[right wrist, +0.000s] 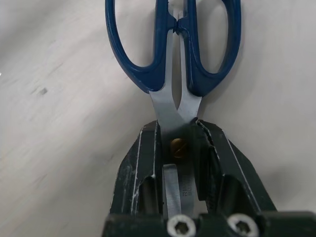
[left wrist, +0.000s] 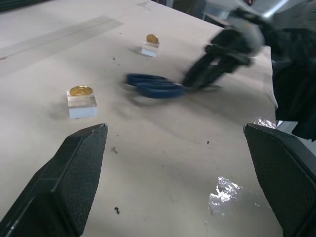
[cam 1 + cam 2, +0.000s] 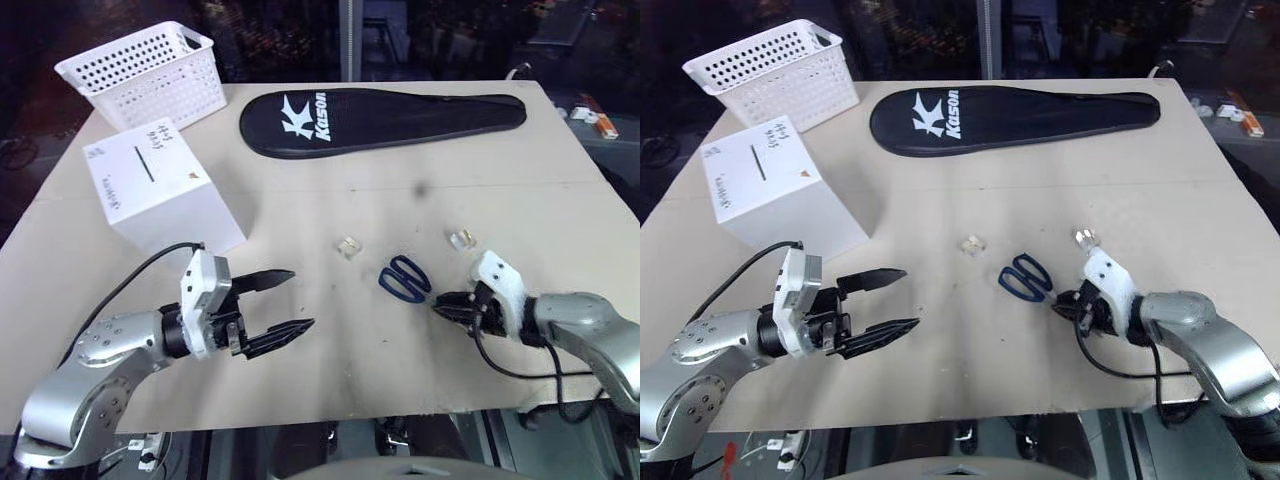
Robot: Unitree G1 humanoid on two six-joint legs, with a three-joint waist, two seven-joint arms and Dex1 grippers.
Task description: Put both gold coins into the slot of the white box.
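"Why does the right gripper [image 1: 178, 148] sit so low on the bench [image 3: 480, 190]?"

"Its black fingers [image 1: 140, 163] squeeze the blades of the blue scissors [image 3: 404, 278], right at the little brass screw. The blue loops point away from it. The scissors lie flat between the two coins, so it looks like the robot wants them out of the way first."

"Where are the gold coins?"

"Each one rests on its own small clear block. One coin [image 2: 80, 91] is toward the middle of the bench, just beside the scissor loops. The other coin [image 2: 151, 38] is past the scissors, near the right arm. The blocks probably lift them up so fingers can pinch them."

"And the left gripper [image 3: 272, 307]?"

"It hovers over the bench with its fingers spread wide, holding nothing. It points toward the nearer coin, so it seems ready for it."

"And the white box [image 3: 165, 195]?"

"It stands on the left side, well apart from both coins. Its slot [image 3: 144, 163] faces up, so a coin can drop in from above. No coin is in yet."
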